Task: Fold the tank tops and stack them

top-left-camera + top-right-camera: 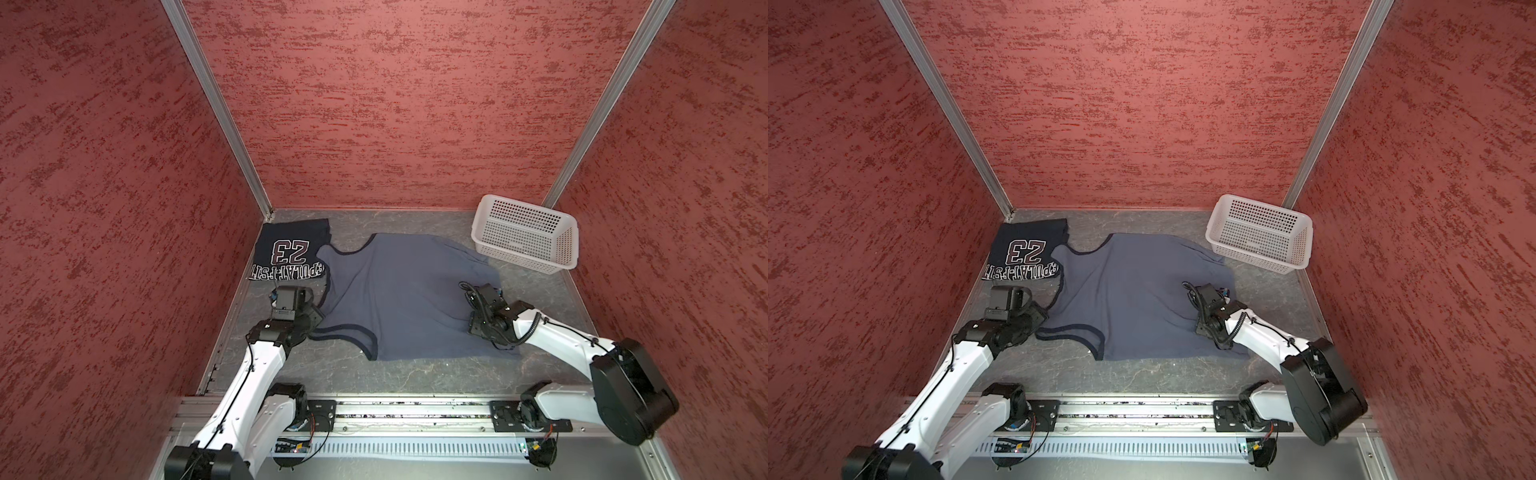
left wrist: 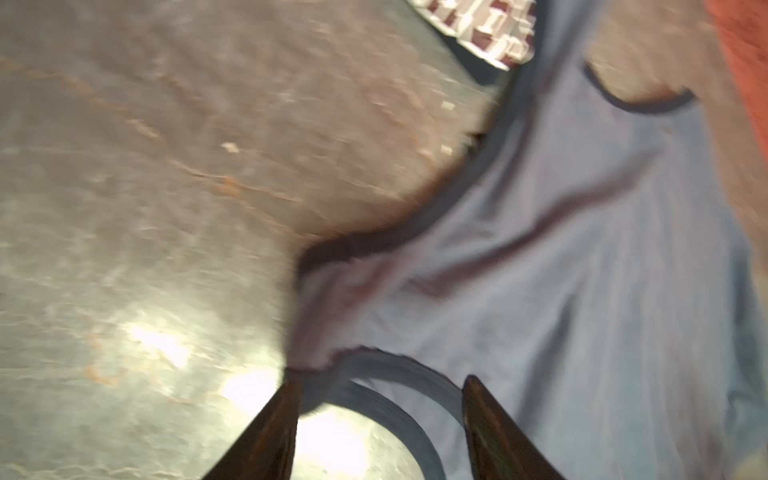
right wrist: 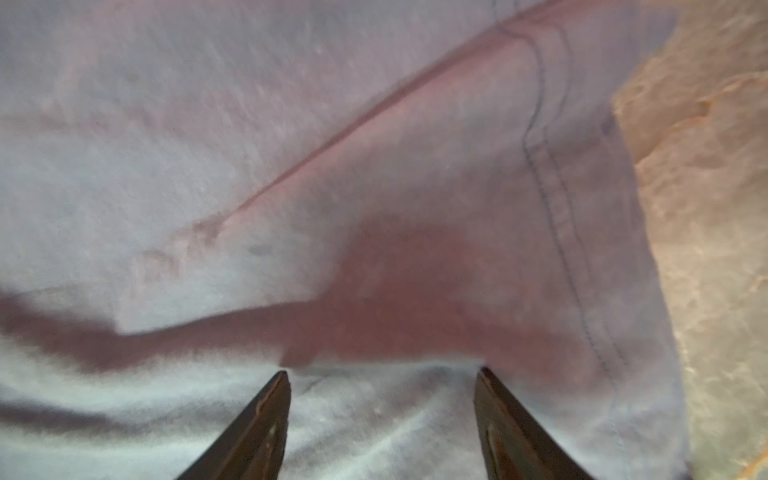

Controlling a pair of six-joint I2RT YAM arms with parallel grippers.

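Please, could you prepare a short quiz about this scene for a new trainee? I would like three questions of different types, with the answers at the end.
1. True or false: the navy top lies folded, while the blue-grey top lies spread out on the table.
2. Fill the gap: in both top views, the white basket stands at the far ___ side of the table.
3. Choose one: the right gripper, with its jaws open, is over
A. the navy top
B. the blue-grey top
C. the white basket

Key: 1 true; 2 right; 3 B.
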